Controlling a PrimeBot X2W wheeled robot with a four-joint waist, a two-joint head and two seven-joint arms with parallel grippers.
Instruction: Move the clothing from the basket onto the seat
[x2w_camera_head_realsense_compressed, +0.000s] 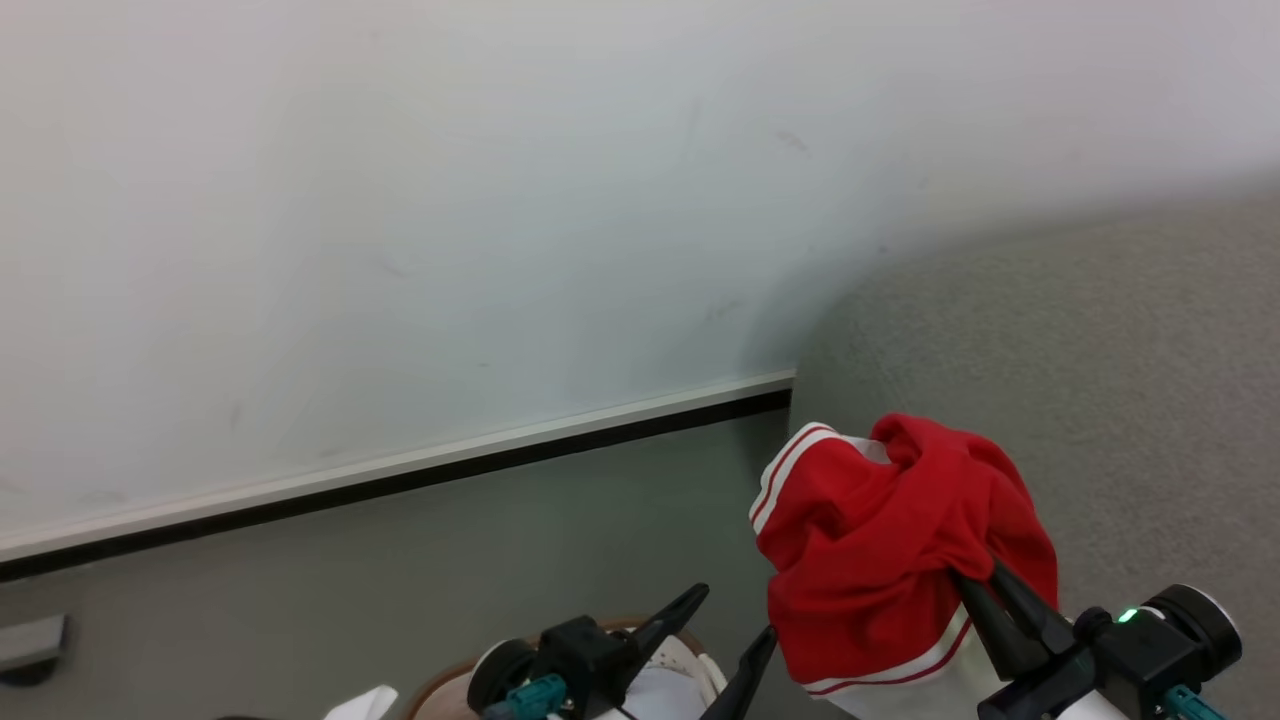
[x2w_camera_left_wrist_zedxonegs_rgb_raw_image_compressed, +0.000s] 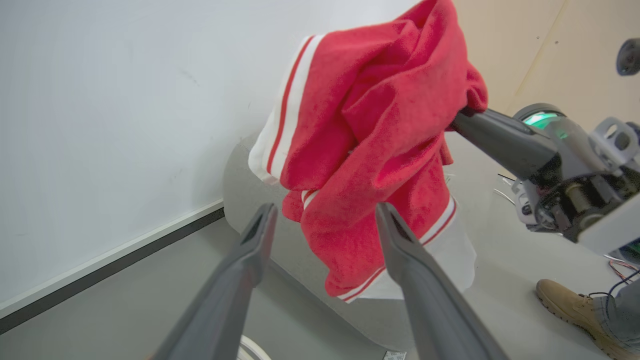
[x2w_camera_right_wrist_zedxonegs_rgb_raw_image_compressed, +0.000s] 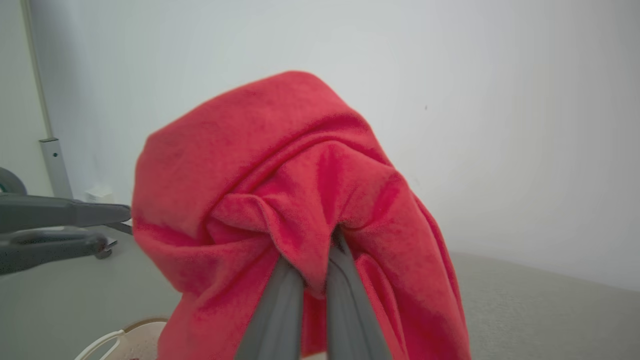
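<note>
At four o'clock of head view: clothing aloft by the seat.
Right gripper clamps a red fold; left gripper spread, empty. I judge it light, limp; grip bunched folds.

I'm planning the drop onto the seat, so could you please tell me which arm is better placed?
Right. The right gripper is shut on the clothing, held up close to the seat on the robot's right. The left gripper is open, holds nothing, and is farther from the seat.
</note>
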